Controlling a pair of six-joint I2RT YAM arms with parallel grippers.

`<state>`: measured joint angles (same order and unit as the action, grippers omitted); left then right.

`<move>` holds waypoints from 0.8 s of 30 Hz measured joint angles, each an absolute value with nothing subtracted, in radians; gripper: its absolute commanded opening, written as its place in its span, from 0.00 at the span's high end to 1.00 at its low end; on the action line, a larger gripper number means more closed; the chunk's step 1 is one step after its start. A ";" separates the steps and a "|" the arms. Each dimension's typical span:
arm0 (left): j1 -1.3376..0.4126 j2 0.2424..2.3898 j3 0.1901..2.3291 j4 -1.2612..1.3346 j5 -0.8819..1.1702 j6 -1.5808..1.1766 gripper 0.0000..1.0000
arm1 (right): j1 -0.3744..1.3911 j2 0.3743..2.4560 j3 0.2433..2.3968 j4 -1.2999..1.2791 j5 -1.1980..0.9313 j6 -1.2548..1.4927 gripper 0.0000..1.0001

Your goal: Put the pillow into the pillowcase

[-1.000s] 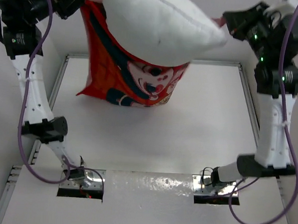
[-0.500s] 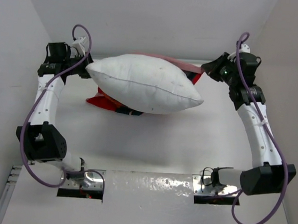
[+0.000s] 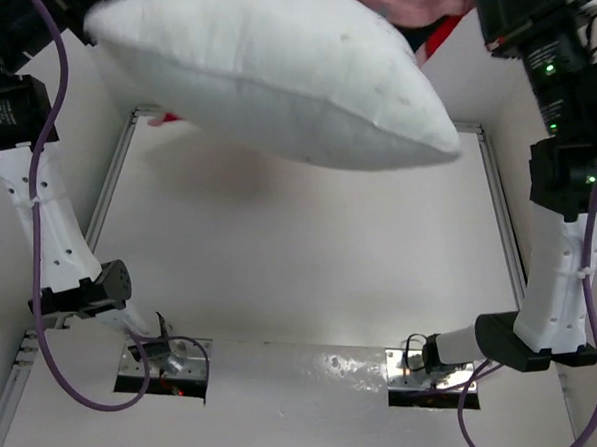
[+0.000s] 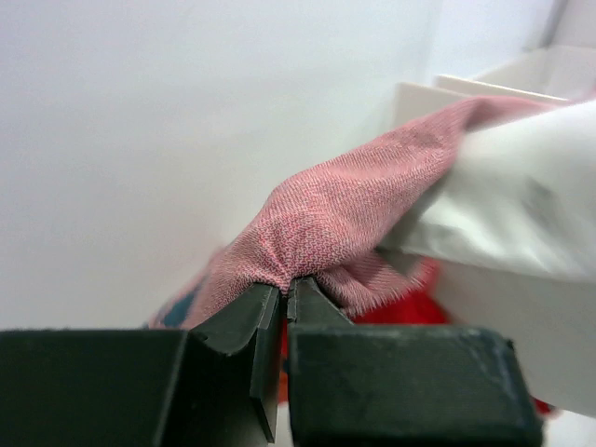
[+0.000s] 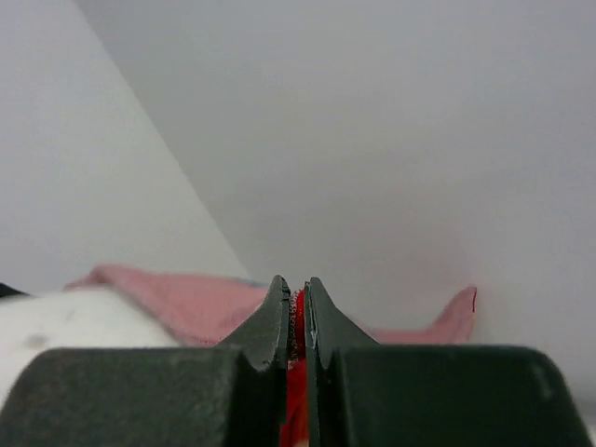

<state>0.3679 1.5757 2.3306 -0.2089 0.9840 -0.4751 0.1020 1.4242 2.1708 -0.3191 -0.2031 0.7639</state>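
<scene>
White table (image 3: 306, 274): one pillow (image 3: 276, 72); left hand (image 4: 285, 285), right hand (image 5: 296, 285) pinch one pillowcase (image 4: 326, 223).

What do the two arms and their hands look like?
The left arm and right arm have white links and black joints, each trailed by a purple cable. Small green lights dot the joints. The left hand and right hand have dark, wedge-tipped fingers.

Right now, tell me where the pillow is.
In the top view, the pillow hangs over the far half of the table, between the left arm and right arm, its top edge under the pillowcase.
</scene>
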 measured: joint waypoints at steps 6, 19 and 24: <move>0.407 1.559 2.356 -0.038 1.048 -0.609 1.00 | 0.091 1.436 2.281 -0.237 -0.171 0.764 1.00; 0.537 1.696 2.389 -0.038 0.914 -0.714 1.00 | 0.323 1.470 1.897 -0.390 -0.285 0.807 1.00; 0.467 1.762 2.468 -0.076 0.738 -0.598 1.00 | 0.583 1.536 1.860 -0.458 -0.310 0.802 1.00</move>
<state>0.4675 1.7618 2.4680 -0.0757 0.7383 -0.5980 0.5835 1.5356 1.8599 -0.4583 -0.3103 0.8021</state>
